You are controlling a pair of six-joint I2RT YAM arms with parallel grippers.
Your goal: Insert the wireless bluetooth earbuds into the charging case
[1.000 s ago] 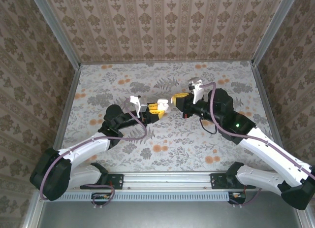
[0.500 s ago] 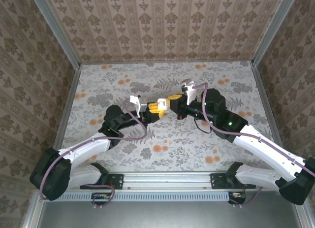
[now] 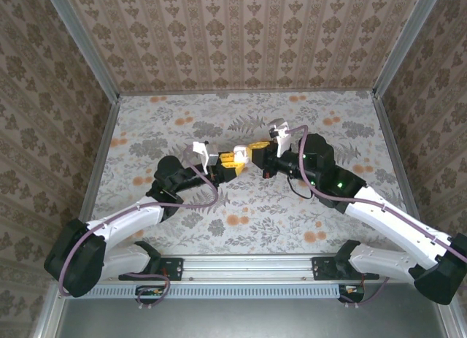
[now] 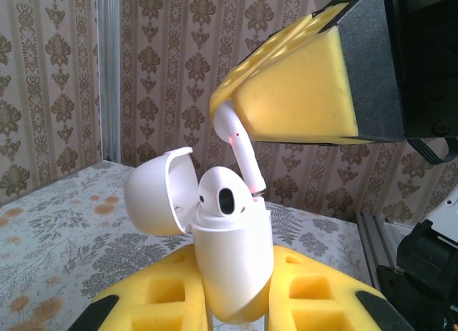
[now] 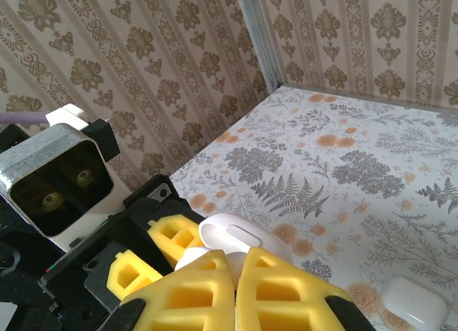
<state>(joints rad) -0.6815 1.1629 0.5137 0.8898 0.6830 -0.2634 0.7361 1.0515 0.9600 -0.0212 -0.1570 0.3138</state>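
A table [image 3: 321, 206] covered in floral print sits between walls [image 3: 241, 39] of damask wallpaper, with aluminium posts [image 3: 91, 53] at the corners. The left arm [image 3: 131, 221] and right arm [image 3: 387, 214] reach inward and meet over the middle of the table, raised above it.

In the right wrist view, the left arm's silver camera box [image 5: 61, 181] faces in from the left. A white rounded lump [image 5: 413, 302] lies on the table at lower right, well apart from the arms.

The left fingers [image 4: 315, 292], padded in yellow foam, are clenched on the lower body of the charging case [image 4: 232, 267] and hold it upright. Its lid [image 4: 161, 191] is swung open to the left.

The right fingers [image 4: 300, 95] hang just above the case, pressed together on the head of the pinched earbud [image 4: 240, 149]. In their own wrist view their foam pads [image 5: 286, 295] hide most of the case, leaving only a little white at the pad tips.

The seated earbud [image 4: 223, 195] already rests in the case, head up. The pinched earbud tilts with its stem pointing down, the tip at the case's rim just beside the seated one.
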